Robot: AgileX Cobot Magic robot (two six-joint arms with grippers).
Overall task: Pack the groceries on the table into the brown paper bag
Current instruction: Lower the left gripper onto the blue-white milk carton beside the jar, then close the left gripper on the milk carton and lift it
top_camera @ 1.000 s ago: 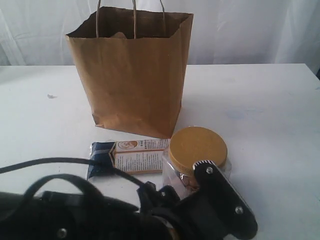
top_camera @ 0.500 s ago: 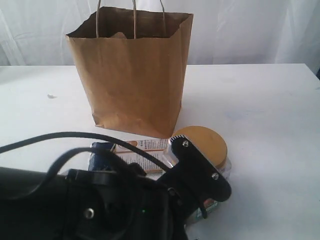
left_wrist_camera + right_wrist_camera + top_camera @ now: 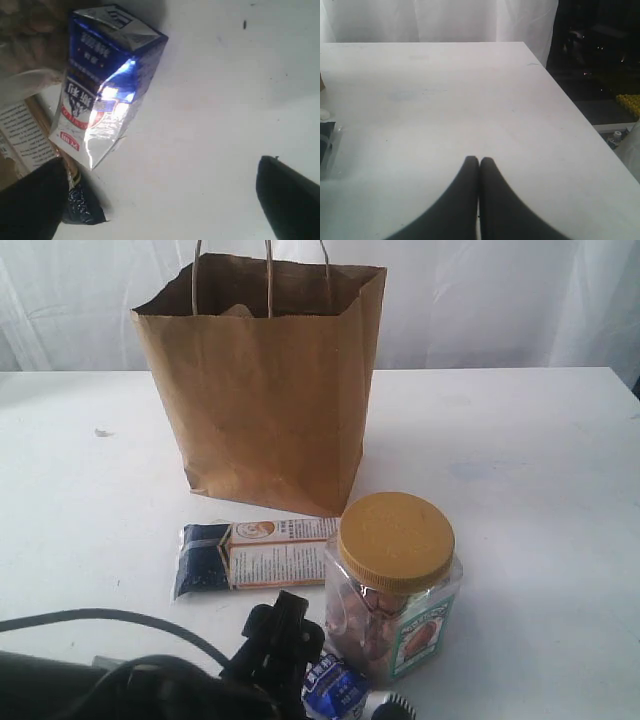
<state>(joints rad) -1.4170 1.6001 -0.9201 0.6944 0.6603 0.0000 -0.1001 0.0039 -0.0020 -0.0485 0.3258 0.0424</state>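
Note:
The brown paper bag (image 3: 265,390) stands upright at the back of the table (image 3: 520,440). In front of it lies the long navy-orange packet (image 3: 255,555), and the clear jar with the mustard-yellow lid (image 3: 396,540) stands beside it. A small white and blue carton (image 3: 335,690) lies at the front edge, close to the jar. My left gripper (image 3: 162,200) is open, its fingers (image 3: 290,200) wide apart over bare table, with the carton (image 3: 105,85) just beyond them and untouched. My right gripper (image 3: 479,161) is shut on nothing. The bottle, can and pouch are out of view.
The left arm and its cable (image 3: 120,685) fill the lower left corner. Something brownish (image 3: 238,310) peeks out inside the bag's mouth. The table's right edge (image 3: 580,115) drops off into a dark area.
The left arm has pulled back down and out of the way of the jar and packet. The jar now shows whole and the carton has come into view.

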